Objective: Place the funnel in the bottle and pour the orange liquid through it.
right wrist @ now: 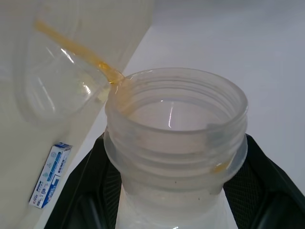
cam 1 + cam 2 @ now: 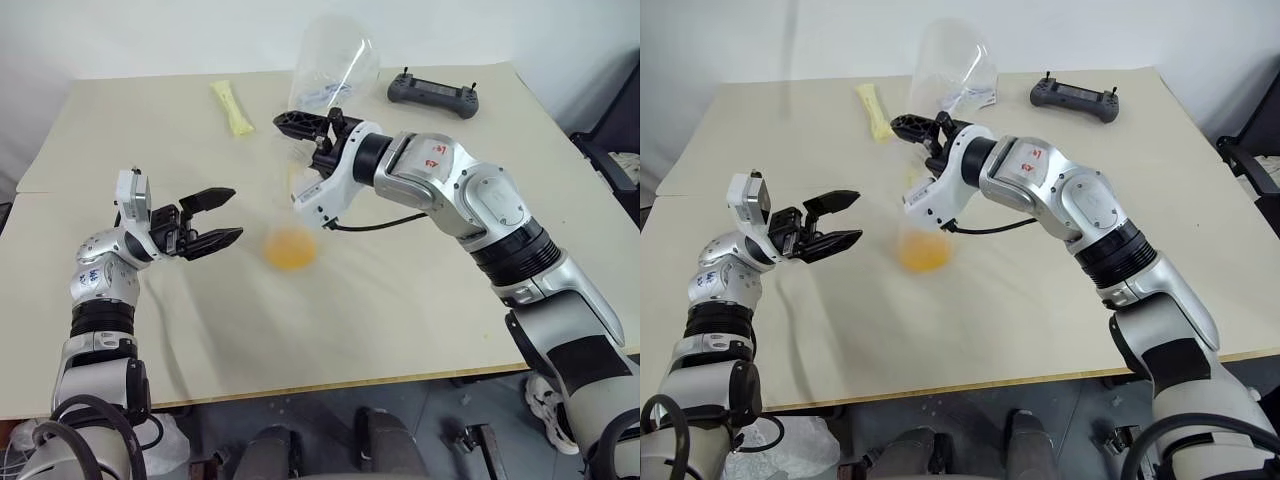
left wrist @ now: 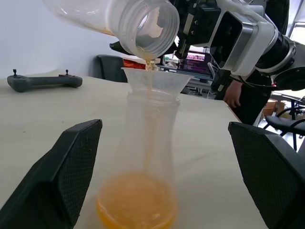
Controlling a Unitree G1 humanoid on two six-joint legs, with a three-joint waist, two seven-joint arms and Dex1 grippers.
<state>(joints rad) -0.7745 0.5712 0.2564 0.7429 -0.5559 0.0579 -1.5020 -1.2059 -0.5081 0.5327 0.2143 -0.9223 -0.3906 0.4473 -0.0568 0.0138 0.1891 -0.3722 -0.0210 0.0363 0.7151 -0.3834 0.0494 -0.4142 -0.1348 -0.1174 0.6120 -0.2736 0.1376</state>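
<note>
With the left gripper [image 2: 228, 214] spread open beside the unsteadied bottle [image 3: 143, 191], orange liquid [image 3: 137, 206] is being tipped into the funnel [image 3: 155, 82] from a flask [image 3: 143, 24] clamped by the right gripper [image 2: 300, 122], so a nudge risks toppling.

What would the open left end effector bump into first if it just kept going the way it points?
Most likely the bottle: seen from the left end effector, it stands right between the open fingers, orange liquid in its base. How far ahead is hard to judge.
</note>
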